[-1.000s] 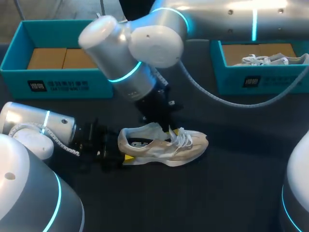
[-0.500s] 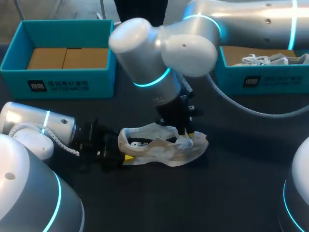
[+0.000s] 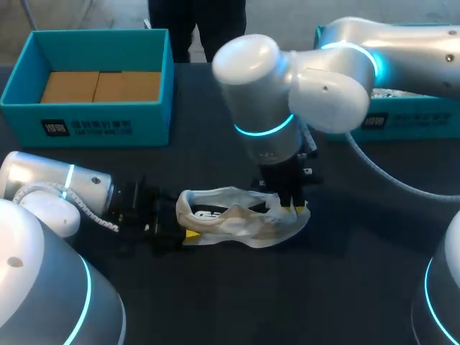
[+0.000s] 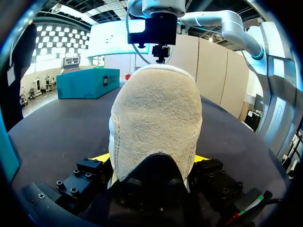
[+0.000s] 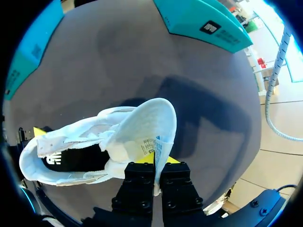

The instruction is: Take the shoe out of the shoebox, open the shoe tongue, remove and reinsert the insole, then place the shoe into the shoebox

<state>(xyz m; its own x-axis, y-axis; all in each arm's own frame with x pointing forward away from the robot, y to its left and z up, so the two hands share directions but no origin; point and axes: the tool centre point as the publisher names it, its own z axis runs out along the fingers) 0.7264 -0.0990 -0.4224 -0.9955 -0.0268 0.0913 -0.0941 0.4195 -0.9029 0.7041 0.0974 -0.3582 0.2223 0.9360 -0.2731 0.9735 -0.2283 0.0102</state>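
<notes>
The shoe [image 3: 237,221] is seen upright on the dark tabletop [image 3: 215,302], well apart from the teal shoebox [image 3: 93,118] at the far left. The heel is clamped by the left claw [image 3: 185,234], its yellow tips pressed to either side. The tongue [image 5: 150,124] is pinched between the nearly closed fingers of the right claw [image 3: 290,208] and lifted toward the toe, so the shoe's opening is bared.
</notes>
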